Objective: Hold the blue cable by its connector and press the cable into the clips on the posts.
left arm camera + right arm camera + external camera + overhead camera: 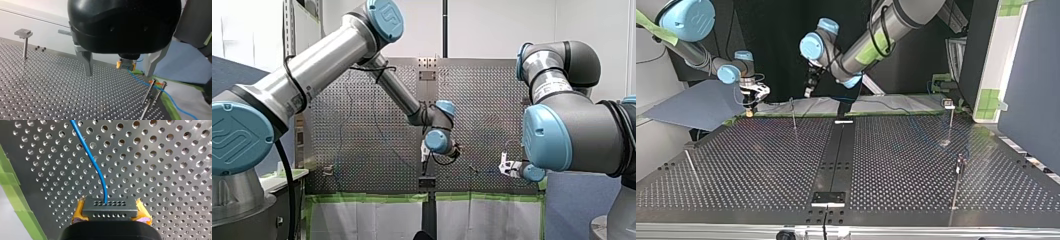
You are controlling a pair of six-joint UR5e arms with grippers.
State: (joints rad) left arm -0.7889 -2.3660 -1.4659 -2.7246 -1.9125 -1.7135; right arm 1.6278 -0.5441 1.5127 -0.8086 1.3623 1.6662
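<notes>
In the right wrist view, my right gripper [110, 208] is shut with its yellow pads on a grey connector [110, 213]. The blue cable [96, 167] runs from the connector out over the perforated table. My left gripper [118, 74] hangs open just above the table, its metal fingers [87, 65] spread wide and empty. Beyond them the held connector [126, 64] shows, and the cable [140, 80] leads from it to a clip on two thin posts [151, 93]. In the top view my right gripper [751, 100] is at the far left edge and my left gripper [809, 89] is beside it.
More posts stand on the table: one with a flat head [24, 41], a thin one [794, 116] near both grippers, and others at the top view's right [950, 120] [958, 172] and left [691, 167]. Green tape [15, 195] lines the table's edge.
</notes>
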